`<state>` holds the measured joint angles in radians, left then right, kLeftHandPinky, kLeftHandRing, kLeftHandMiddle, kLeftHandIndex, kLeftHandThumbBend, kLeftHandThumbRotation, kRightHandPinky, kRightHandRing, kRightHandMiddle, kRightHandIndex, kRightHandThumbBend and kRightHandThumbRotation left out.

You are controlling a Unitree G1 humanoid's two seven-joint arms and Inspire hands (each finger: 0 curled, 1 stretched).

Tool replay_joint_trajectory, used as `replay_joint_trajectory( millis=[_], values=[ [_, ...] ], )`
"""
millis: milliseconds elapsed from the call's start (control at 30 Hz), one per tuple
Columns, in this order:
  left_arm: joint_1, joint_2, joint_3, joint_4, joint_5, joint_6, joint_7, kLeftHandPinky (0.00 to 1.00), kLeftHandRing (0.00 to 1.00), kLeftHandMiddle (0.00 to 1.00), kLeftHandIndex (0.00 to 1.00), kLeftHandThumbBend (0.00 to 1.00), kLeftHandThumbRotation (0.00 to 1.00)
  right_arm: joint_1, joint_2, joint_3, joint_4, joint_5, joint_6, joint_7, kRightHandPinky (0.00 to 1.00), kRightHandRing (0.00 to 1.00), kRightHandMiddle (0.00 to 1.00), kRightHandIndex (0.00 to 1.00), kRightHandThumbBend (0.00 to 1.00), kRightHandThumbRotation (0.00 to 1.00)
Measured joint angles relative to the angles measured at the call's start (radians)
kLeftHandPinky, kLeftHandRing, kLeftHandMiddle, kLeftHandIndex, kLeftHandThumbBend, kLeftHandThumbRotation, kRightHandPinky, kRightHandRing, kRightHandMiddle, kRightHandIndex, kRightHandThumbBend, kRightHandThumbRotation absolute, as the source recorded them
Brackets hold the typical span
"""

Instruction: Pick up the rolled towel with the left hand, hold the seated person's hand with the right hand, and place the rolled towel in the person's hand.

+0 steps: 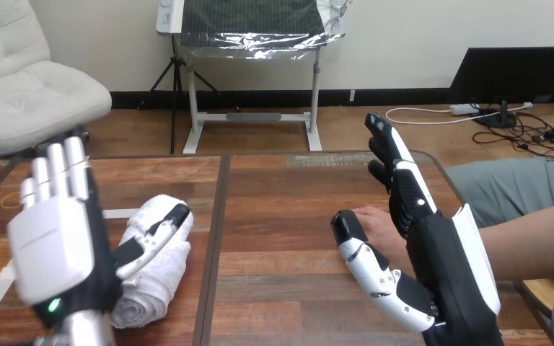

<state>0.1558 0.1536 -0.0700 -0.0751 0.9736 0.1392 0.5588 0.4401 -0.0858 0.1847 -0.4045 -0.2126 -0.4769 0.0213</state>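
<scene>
White terry cloth on dark wood: the rolled towel (160, 274) lies on the wooden table (281, 209) at the view's left. It runs from the near edge away toward the middle, coiled end facing us. And there's the left hand (52, 245), just beside it on the towel's left, back shell toward the camera. Its fingers (58, 169) stand straight up, close together, nothing curled. The thumb (155, 231) juts out to the right, across the top of the towel. Is it pressing the cloth or just hanging over it? Can't tell from here. No grasp on the towel, which rests on the table.

Over to the right side now! The person's hand (376, 220) lies on the table, the forearm (537, 241) coming in from the view's right edge. The right hand (451, 270) sits over the person's wrist, covering it from this angle. The right hand's fingers (393, 162) reach forward along the far side of the person's hand, fairly straight, only lightly bent. Its thumb (364, 256) points out on the near side, spread wide. So the person's hand shows in the gap between thumb and fingers, 1 hand framed by the other. Nothing is wrapped round it, and whether the 2 touch can't be told. The towel and the person's hand are well apart, bare wood between them.
</scene>
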Motion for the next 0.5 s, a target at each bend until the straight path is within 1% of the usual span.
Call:
replay_joint_trajectory(
  millis=[233, 500],
  values=[
    [-0.078, 0.001, -0.013, 0.096, -0.021, 0.017, -0.029, 0.82, 0.91, 0.96, 0.95, 0.89, 0.67, 0.000, -0.002, -0.006, -0.001, 0.001, 0.010, 0.004, 0.98, 1.00, 1.00, 0.98, 0.29, 0.38],
    [-0.143, 0.001, -0.038, 0.175, -0.057, 0.035, -0.080, 0.77, 0.89, 0.95, 0.96, 0.92, 0.70, 0.000, -0.005, -0.013, -0.001, 0.008, 0.015, 0.012, 0.98, 1.00, 1.00, 0.98, 0.30, 0.36]
  ],
)
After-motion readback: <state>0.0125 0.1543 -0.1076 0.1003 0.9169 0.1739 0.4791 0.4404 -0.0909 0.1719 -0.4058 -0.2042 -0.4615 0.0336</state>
